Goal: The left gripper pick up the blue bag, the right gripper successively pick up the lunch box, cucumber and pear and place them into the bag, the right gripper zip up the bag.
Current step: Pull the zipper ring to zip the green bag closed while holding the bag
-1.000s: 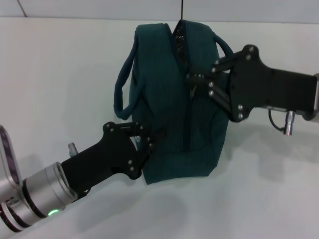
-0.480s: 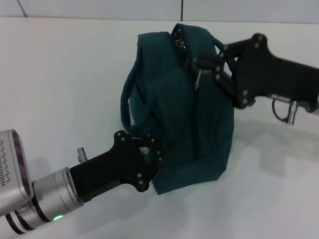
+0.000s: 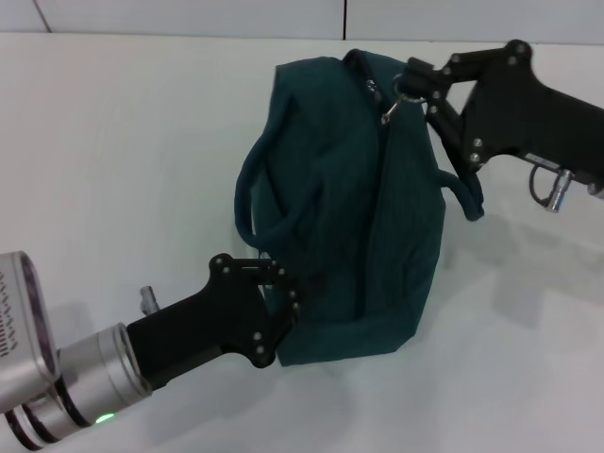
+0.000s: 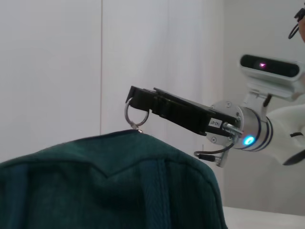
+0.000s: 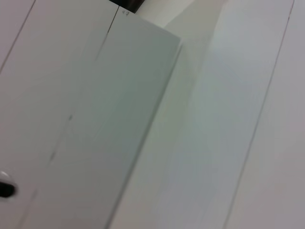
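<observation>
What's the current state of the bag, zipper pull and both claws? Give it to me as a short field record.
bag: blue bag on the white table, two loop handles showing
zipper: seam looks closed except for a short open stretch at the far top end
zipper pull: silver ring pull at the bag's top, gripped
right claw: right claw shut on the ring pull
left claw: left claw shut on the bag's near lower edge
contents: lunch box, cucumber, pear not visible
</observation>
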Controlling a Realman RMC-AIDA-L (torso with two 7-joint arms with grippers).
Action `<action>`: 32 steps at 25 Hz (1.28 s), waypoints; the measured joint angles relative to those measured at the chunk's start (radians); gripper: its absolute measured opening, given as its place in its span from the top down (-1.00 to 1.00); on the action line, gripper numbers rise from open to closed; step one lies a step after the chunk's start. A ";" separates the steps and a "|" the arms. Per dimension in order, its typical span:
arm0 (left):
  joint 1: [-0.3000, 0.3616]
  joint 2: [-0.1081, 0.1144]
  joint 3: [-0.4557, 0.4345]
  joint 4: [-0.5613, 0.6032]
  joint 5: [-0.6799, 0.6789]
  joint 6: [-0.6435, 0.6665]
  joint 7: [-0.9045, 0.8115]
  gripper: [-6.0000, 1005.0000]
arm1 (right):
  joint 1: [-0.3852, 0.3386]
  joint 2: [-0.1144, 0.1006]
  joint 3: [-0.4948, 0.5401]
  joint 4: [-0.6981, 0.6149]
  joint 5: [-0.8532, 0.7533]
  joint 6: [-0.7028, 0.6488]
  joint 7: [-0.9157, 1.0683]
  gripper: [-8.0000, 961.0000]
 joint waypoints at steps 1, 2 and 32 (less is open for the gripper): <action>0.005 0.000 -0.002 0.000 -0.005 0.002 0.000 0.75 | -0.010 0.001 0.000 0.000 0.018 -0.003 -0.036 0.95; 0.008 0.001 -0.004 0.000 -0.007 0.005 -0.001 0.74 | -0.016 0.001 -0.001 0.000 0.028 -0.005 -0.054 0.95; -0.037 -0.012 -0.012 0.025 -0.150 0.064 -0.187 -0.14 | -0.045 0.002 -0.050 -0.013 0.093 -0.081 -0.170 0.95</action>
